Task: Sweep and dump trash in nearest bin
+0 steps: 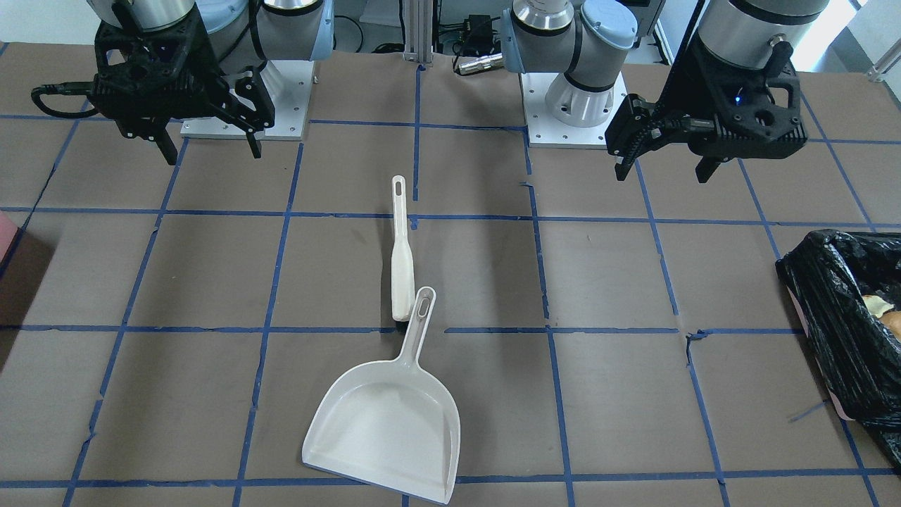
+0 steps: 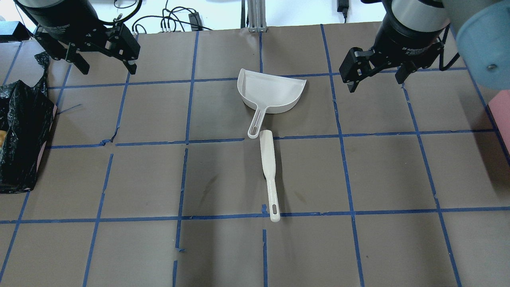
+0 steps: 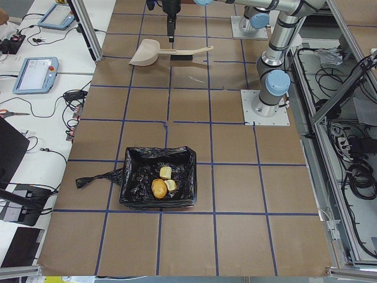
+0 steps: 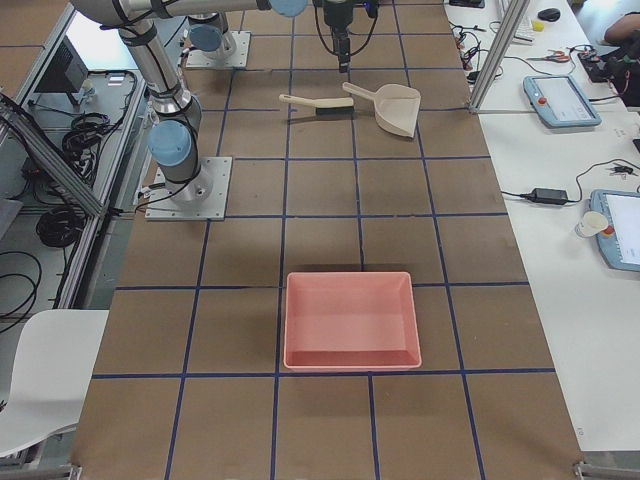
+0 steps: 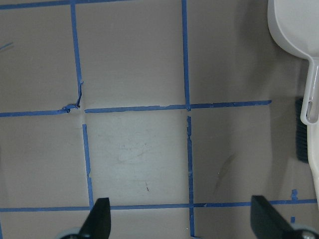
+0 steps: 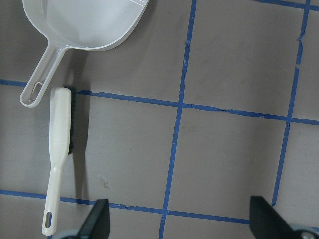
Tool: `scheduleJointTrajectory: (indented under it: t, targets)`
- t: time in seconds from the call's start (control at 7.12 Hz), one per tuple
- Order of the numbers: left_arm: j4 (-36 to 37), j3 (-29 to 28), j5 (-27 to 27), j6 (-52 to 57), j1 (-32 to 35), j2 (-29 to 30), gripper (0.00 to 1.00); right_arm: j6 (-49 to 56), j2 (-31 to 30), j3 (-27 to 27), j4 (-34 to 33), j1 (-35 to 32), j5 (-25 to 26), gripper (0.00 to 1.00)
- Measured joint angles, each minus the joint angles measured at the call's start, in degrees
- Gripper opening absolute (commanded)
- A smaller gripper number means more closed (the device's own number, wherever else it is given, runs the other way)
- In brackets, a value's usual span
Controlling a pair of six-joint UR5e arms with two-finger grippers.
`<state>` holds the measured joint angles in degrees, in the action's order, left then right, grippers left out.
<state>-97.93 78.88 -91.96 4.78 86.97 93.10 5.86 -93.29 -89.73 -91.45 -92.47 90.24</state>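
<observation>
The trash, a tan-orange lump (image 3: 159,188) and two pale chunks (image 3: 165,172), lies inside the bin (image 3: 135,177), a container lined with a black bag at the table end on my left; the bin (image 2: 24,119) (image 1: 830,317) also shows in the overhead and front views. A white dustpan (image 2: 271,89) (image 1: 386,422) lies flat mid-table with nothing in it. The white brush (image 2: 269,171) (image 1: 401,260) lies just behind the dustpan's handle. My left gripper (image 2: 108,71) (image 5: 182,219) and right gripper (image 2: 374,83) (image 6: 177,219) hover open above the table, holding nothing.
A pink tray (image 4: 350,275) sits on the table end on my right, its edge (image 2: 503,115) showing in the overhead view. Side benches with tablets (image 3: 34,73) and cables run along the far long edge. Blue tape lines grid the brown tabletop.
</observation>
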Motion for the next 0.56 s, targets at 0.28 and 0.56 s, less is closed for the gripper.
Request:
scheduleJointTrajectory:
  t: [0.28,0.56]
  targets:
    - [-0.4,0.1,-0.3,0.0,0.1,-0.2,1.00,0.0,0.0,0.1,-0.1,0.0,-0.1,1.00]
    - [-0.5,0.3,-0.2,0.0,0.2,0.1,1.00,-0.1,0.1,0.1,-0.2,0.0,-0.1,1.00]
